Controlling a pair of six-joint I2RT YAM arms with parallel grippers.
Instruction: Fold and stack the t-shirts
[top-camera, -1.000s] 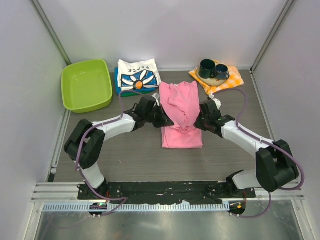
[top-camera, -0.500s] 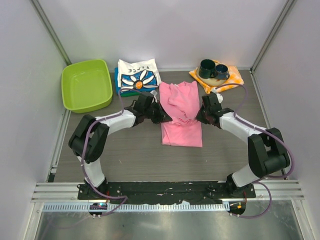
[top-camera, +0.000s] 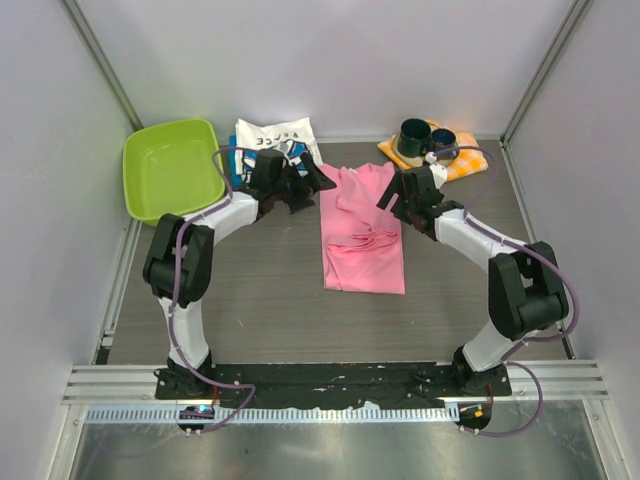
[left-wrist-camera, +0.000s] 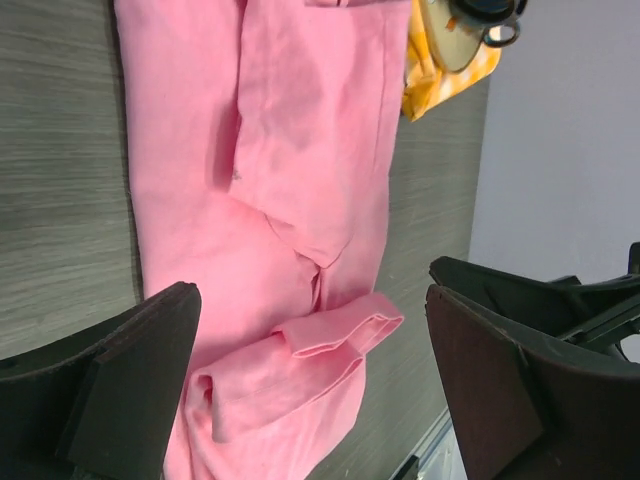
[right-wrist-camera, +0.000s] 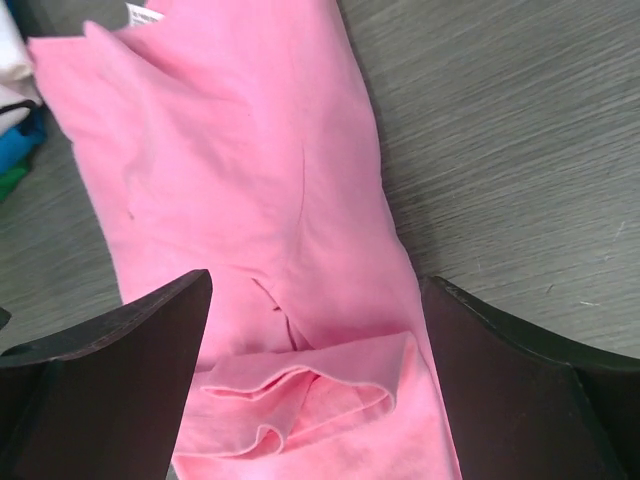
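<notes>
While left pincer (left-wrist-camera: 310, 290) and right pincer (right-wrist-camera: 315, 280) gape empty beside its long edges, the pink t-shirt (top-camera: 362, 245) lies folded.

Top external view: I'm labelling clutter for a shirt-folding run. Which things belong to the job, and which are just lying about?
Belong to the job: pink t-shirt; daisy-print t-shirt.

Just lying about: green tub; orange checked cloth; two dark mugs standing on that cloth.

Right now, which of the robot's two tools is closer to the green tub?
Left. The left tool sits by the folded shirts beside the green tub; the right tool is beyond the pink shirt, on its far side from the tub.
</notes>
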